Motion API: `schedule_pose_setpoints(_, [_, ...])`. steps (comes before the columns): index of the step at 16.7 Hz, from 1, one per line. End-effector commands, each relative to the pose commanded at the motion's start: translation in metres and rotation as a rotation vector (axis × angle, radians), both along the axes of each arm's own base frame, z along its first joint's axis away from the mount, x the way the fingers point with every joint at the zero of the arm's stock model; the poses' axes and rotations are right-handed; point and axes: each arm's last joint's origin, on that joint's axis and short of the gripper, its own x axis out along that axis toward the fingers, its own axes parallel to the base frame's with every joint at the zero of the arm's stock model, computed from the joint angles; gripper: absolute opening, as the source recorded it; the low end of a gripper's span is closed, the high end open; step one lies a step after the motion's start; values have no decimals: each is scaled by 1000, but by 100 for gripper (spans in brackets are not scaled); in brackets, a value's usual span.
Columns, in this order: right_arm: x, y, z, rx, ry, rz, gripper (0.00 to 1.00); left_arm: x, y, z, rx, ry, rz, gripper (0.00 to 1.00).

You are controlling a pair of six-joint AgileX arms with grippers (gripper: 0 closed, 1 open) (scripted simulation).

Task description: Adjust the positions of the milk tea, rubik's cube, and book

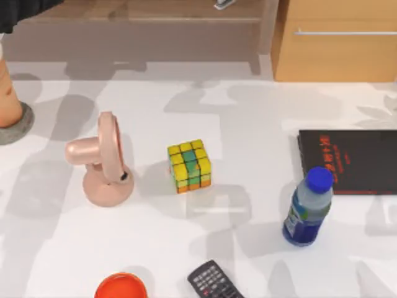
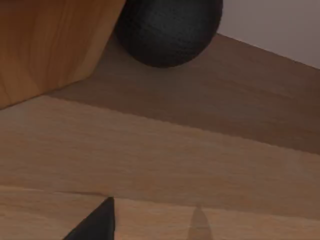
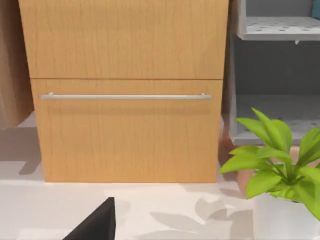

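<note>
The rubik's cube (image 1: pixel 189 165), mostly yellow, green and orange, sits on the white table (image 1: pixel 248 124) near its middle. The milk tea (image 1: pixel 6 93), an orange-red round thing, stands at the table's front edge, partly cut off. The book lies at the right. A dark corner of my left gripper (image 2: pixel 95 226) shows in the left wrist view over a wooden surface. In the right wrist view, a dark corner of my right gripper (image 3: pixel 95 225) faces a wooden drawer cabinet (image 3: pixel 125 100). Both arms are parked away from the objects.
A pink desk fan (image 1: pixel 102 162) stands left of the cube. The thin black book with red lettering (image 1: pixel 350 160) lies at the right, with a blue bottle (image 1: pixel 307 208) in front of it. A remote (image 1: pixel 214 281) and the milk tea sit at the front edge. A potted plant (image 3: pixel 280 170) stands beside the cabinet.
</note>
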Motion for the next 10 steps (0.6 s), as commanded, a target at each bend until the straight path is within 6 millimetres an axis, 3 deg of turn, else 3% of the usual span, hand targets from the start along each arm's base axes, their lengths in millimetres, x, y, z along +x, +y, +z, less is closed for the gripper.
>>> schedule_pose_setpoints(4, [0, 0, 0, 0, 0, 0, 100, 3, -73, -7, -17, 401, -25, 100])
schedule_pose_setpoints(10, [0, 0, 0, 0, 0, 0, 100, -30, -158, -42, 159, 927, 40, 100])
